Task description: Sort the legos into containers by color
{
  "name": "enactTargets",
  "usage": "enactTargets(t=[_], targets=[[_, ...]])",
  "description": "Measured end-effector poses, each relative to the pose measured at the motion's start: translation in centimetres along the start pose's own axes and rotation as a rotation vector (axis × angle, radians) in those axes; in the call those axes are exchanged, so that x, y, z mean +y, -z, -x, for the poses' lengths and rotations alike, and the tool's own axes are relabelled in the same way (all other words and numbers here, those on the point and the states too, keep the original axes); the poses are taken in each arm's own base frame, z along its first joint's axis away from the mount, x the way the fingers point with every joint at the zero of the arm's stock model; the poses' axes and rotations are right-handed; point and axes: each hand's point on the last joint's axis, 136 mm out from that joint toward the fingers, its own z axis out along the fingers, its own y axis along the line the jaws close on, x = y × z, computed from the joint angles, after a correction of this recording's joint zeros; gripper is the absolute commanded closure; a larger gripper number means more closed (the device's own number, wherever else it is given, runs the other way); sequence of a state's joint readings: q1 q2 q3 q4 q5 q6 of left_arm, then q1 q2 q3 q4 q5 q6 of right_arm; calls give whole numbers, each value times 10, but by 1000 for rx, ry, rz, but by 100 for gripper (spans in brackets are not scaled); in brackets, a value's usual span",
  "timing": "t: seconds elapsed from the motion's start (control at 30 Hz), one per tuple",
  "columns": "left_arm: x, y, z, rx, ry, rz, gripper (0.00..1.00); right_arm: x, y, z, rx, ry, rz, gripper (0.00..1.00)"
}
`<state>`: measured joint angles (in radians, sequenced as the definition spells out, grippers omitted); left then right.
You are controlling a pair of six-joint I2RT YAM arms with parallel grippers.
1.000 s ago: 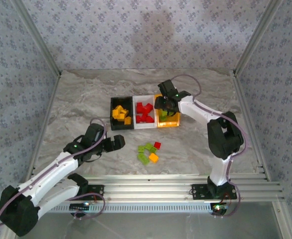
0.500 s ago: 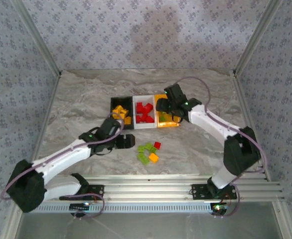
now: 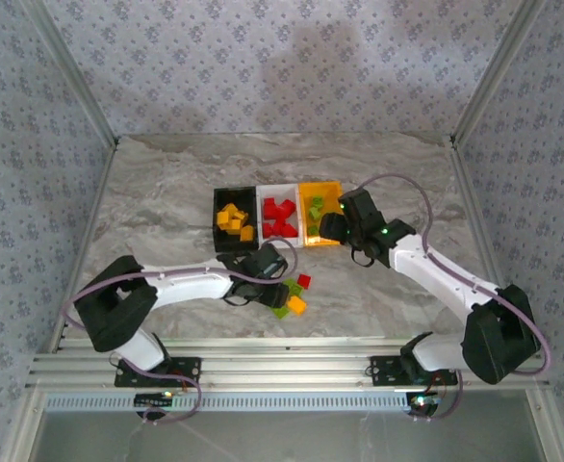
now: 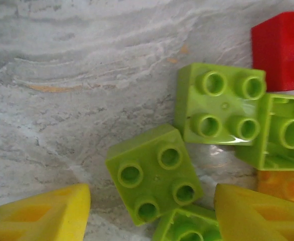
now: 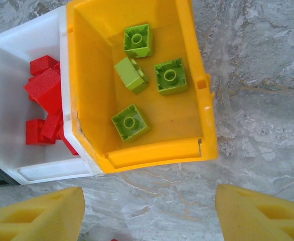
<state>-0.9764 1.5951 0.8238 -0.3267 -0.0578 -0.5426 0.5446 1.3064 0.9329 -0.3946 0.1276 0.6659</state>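
Marble tabletop (image 3: 166,192), left end effector (image 4: 152,196) spread around green lego (image 4: 154,173), right end effector (image 5: 149,201) spread near orange bin (image 5: 157,153)

The orange bin (image 5: 152,153) sits on the marble tabletop (image 5: 257,100) and holds four lime green legos (image 5: 130,122). The white bin (image 5: 6,125) touches its left wall and holds red legos (image 5: 49,90). The right pincer (image 5: 149,206) hangs over bare marble, its yellow fingertips (image 5: 36,216) spread wide. A red sliver (image 5: 116,239) at the bottom edge is possibly another brick.
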Motion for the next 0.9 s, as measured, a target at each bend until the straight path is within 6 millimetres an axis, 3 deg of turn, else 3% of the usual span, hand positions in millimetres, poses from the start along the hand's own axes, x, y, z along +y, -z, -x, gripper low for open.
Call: enactTargets(t=[0.13, 0.27, 0.33, 0.53, 0.9], targets=[[4, -2, 2, -10, 2, 25, 41, -1, 2, 1, -8, -4, 3, 29], [3, -4, 3, -12, -1, 34, 32, -1, 4, 2, -13, -5, 7, 29], [1, -4, 4, -11, -5, 40, 32, -1, 4, 2, -14, -5, 8, 29], [6, -6, 4, -7, -12, 73, 52, -5, 2, -3, -5, -6, 1, 29], [10, -3, 7, -19, -15, 97, 64, -9, 3, -8, -2, -14, -2, 29]])
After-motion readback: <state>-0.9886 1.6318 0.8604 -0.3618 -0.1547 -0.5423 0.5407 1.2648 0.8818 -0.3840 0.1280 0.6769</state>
